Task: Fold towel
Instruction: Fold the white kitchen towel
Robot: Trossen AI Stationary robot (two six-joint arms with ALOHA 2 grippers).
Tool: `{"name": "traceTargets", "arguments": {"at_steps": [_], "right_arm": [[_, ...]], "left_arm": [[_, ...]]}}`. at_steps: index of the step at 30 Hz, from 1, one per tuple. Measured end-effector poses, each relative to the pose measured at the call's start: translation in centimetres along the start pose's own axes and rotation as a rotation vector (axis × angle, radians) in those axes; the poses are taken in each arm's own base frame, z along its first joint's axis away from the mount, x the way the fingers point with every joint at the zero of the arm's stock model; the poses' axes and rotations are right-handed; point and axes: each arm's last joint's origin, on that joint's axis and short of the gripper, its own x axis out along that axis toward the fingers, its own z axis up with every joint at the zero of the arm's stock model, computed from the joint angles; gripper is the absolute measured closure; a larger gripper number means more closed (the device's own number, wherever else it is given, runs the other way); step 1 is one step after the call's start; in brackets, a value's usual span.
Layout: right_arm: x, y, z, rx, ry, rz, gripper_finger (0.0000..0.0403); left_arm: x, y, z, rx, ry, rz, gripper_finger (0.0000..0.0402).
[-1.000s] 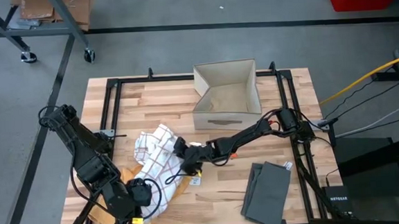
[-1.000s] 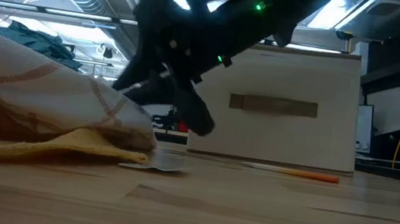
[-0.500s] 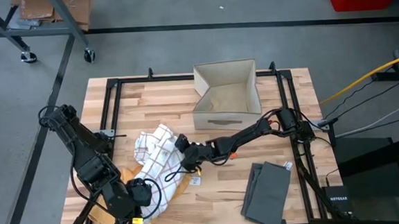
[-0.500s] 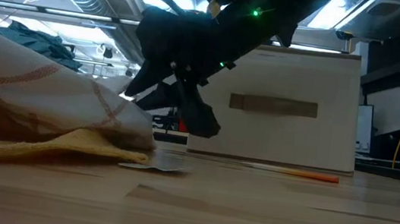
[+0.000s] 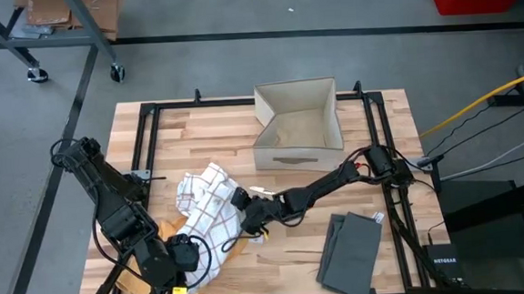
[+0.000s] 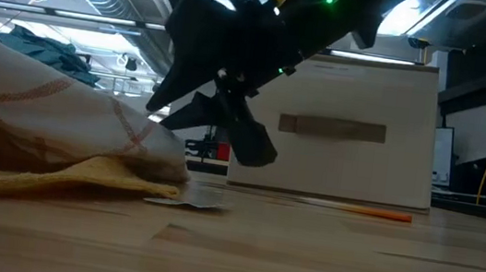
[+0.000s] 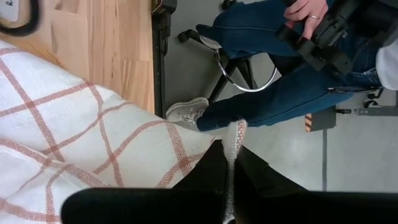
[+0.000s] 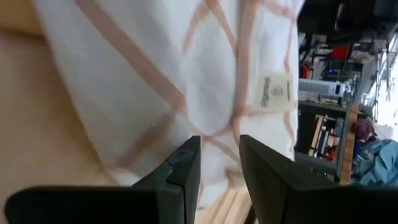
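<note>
The white towel with red checks (image 5: pixel 206 198) lies bunched on the table's left half, on top of a yellow cloth (image 6: pixel 60 186). My left gripper (image 5: pixel 185 254) is at the towel's near end, shut on its edge. My right gripper (image 5: pixel 248 221) hovers at the towel's right side, off the table (image 6: pixel 241 138). Its fingers are open with a narrow gap (image 8: pixel 219 168) and point at the towel (image 8: pixel 155 81), touching nothing. The towel's label (image 8: pixel 277 92) shows in the right wrist view. My left gripper pinches the towel's hemmed edge (image 7: pixel 232 146) between its two fingers. The thin edge stands up out of the shut fingers, and the rest of the towel (image 7: pixel 74 143) spreads away over the table. One layer or several, I cannot tell.
A cardboard box (image 5: pixel 297 122) stands at the far middle of the table. A folded dark grey cloth (image 5: pixel 350 246) lies at the near right. An orange pen (image 6: pixel 373 211) and a small paper tag (image 6: pixel 184 203) lie on the wood. A seated person (image 7: pixel 280 81) is beyond the table edge.
My right gripper has moved a little toward the table's near edge along the towel's right side, staying off the table. The towel and my left gripper have kept still.
</note>
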Motion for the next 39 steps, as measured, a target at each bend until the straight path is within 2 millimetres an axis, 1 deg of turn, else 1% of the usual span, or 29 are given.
{"name": "traceTargets", "arguments": {"at_steps": [8,18,25,33,39], "right_arm": [[0.8,-1.0,-1.3,0.044,0.022,-0.043,0.0288],[0.9,-1.4,-1.3,0.066,-0.012,-0.067,0.0288],[1.8,-0.8,-2.0,0.056,0.023,-0.046,0.0288],[2.1,-1.4,-2.5,0.083,0.017,-0.079,0.0288],[2.1,-1.5,-2.4,0.09,0.001,-0.086,0.0288]], "left_arm": [[0.0,0.0,0.0,0.003,0.0,0.0,0.0401],[0.0,0.0,0.0,0.014,0.0,0.0,0.0401],[0.0,0.0,0.0,0.006,0.0,0.0,0.0401],[0.0,0.0,0.0,0.003,0.0,0.0,0.0401],[0.0,0.0,0.0,0.002,0.0,0.0,0.0401]]}}
